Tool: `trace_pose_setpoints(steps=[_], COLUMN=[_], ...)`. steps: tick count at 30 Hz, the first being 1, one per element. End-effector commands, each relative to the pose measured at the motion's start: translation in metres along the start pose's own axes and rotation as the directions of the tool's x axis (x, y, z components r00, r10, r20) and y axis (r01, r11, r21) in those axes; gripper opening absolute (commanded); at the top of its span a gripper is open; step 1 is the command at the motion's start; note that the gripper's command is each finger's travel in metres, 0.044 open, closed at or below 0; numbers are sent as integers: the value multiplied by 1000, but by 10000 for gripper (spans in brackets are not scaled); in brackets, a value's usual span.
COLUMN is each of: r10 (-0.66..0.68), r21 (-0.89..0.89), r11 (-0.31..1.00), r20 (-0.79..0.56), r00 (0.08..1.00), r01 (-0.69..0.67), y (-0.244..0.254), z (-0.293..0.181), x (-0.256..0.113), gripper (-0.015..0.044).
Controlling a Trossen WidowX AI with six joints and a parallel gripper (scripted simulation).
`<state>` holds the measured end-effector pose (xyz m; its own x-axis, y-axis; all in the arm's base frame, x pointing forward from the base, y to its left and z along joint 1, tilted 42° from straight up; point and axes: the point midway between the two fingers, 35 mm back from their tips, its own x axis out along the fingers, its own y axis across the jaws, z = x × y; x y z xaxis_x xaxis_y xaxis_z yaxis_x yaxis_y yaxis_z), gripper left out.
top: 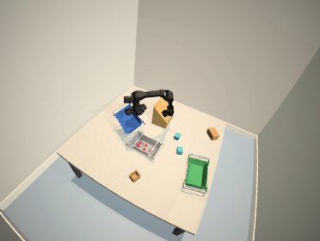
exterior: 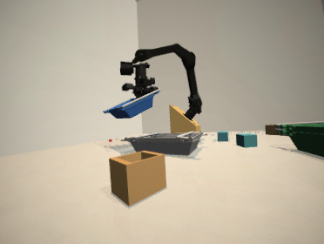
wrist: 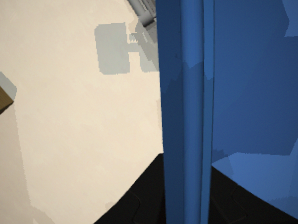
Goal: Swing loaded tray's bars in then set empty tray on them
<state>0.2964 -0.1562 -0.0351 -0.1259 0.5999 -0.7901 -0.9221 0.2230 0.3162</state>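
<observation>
The empty blue tray hangs in the air, tilted, its left end lower in the exterior view. My gripper is shut on one of its long rims. The grey loaded tray stands on the table, to the right of and lower than the blue one. Several small red blocks lie inside it. Its two pale wire bars appear to lie across its top, one near each end; the right bar shows more clearly.
A tan wedge stands at the arm's base. A green tray is at the right. Two teal cubes, one of them nearer, an orange block and an open-topped box stand around. A red piece lies far left.
</observation>
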Motion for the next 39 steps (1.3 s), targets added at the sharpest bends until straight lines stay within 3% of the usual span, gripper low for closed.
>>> trace_pose_setpoints(steps=[1,30,39], r10=[-33,11,16], r21=[-62,-452,-471], r11=[998,892,882], r20=[0,62,66], r00=[999,998,998], r01=[33,18,17], y=[-3,24,27], z=[22,182,189], x=[-10,9,11], gripper=[0,0,0])
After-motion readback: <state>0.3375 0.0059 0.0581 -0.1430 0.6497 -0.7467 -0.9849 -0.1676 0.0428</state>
